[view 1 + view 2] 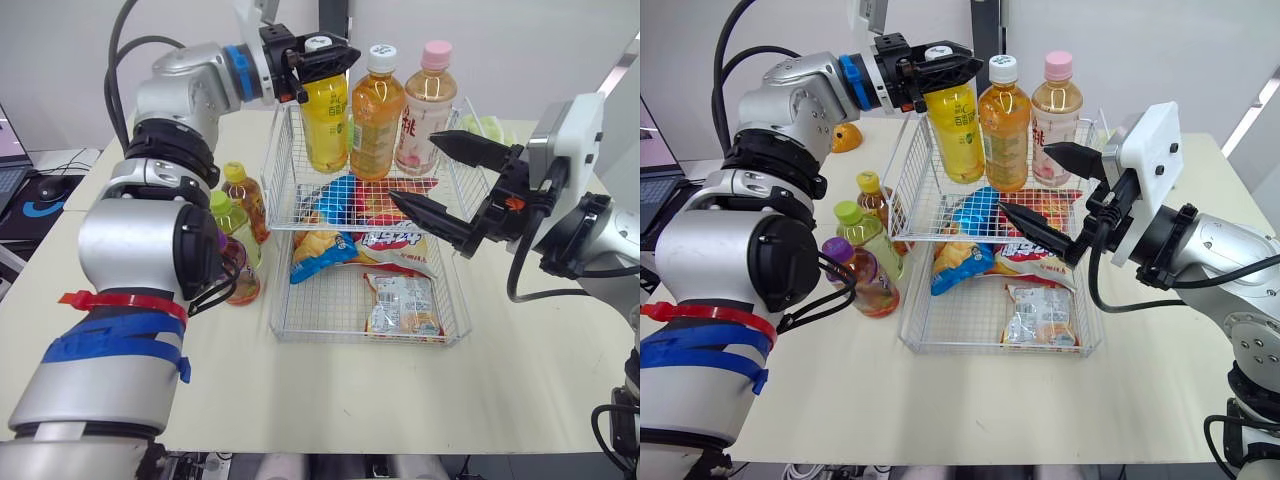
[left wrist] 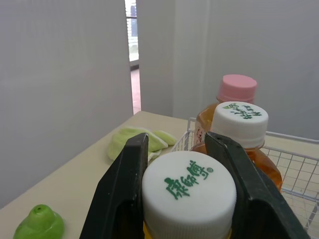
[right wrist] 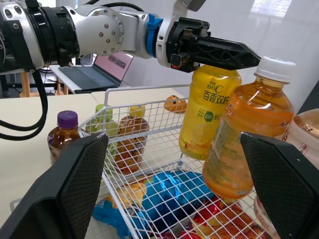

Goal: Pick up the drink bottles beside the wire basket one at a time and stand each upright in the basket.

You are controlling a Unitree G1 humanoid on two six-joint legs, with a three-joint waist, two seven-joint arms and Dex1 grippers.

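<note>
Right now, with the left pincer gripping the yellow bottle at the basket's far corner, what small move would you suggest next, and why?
Probably lower the yellow bottle a touch before releasing. The left pincer clamps its cap, it is upright inside the wire basket beside the orange bottle, and whether its base touches the basket's bottom is unclear.

Beige table [image 1: 520,370]: wire basket [image 1: 300,322], bottles [image 1: 250,206]

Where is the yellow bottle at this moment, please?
In the head views the yellow bottle is upright at the wire basket's far left corner, beside the orange bottle, its cap clamped in the left hand.
</note>
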